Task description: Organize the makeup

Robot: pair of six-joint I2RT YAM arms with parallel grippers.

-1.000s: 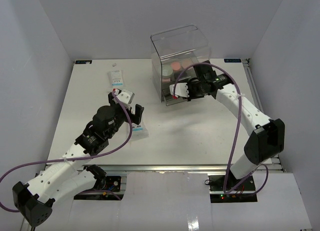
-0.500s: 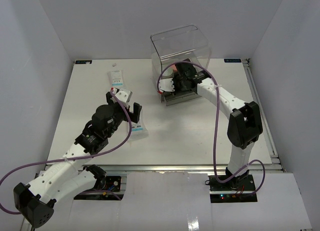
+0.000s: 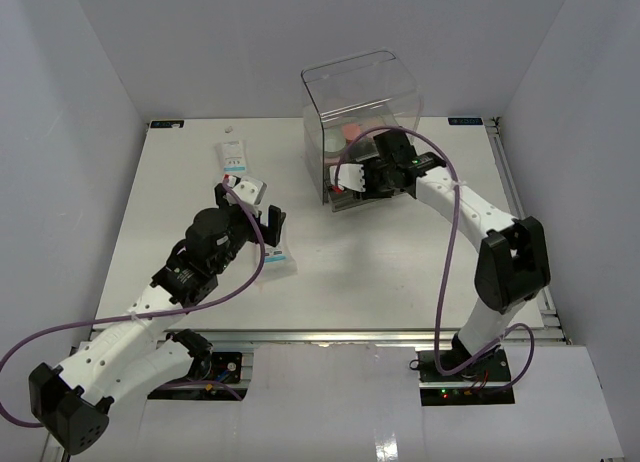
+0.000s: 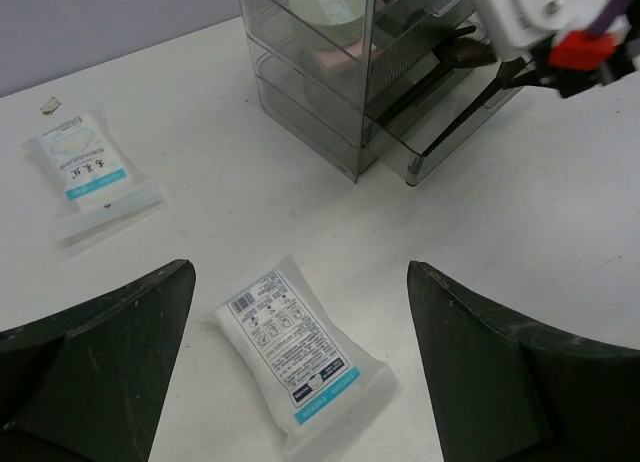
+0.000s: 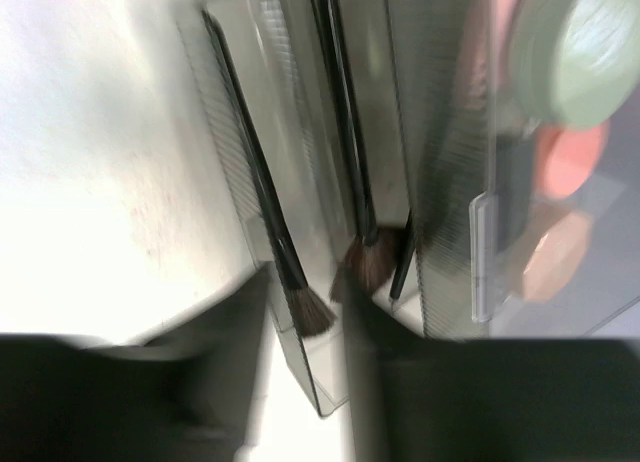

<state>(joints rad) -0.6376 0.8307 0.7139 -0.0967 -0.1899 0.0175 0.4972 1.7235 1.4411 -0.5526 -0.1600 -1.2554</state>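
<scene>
Two white sachets lie on the table: a far one and one under my left gripper. In the left wrist view the gripper is open and empty above a sachet. My right gripper is at the clear box's pulled-out bottom drawer. In the blurred right wrist view the gripper stands slightly open with the drawer's front corner between its fingers. Thin black brushes lie in the drawers. Round compacts sit in the box.
The clear plastic box stands at the back of the table, right of centre; the left wrist view shows its stacked drawers and brushes. White walls enclose the table on three sides. A purple cable loops over each arm.
My right gripper swung left against the box front, then came back a little to the right at the bottom drawer. The left arm has barely moved.
</scene>
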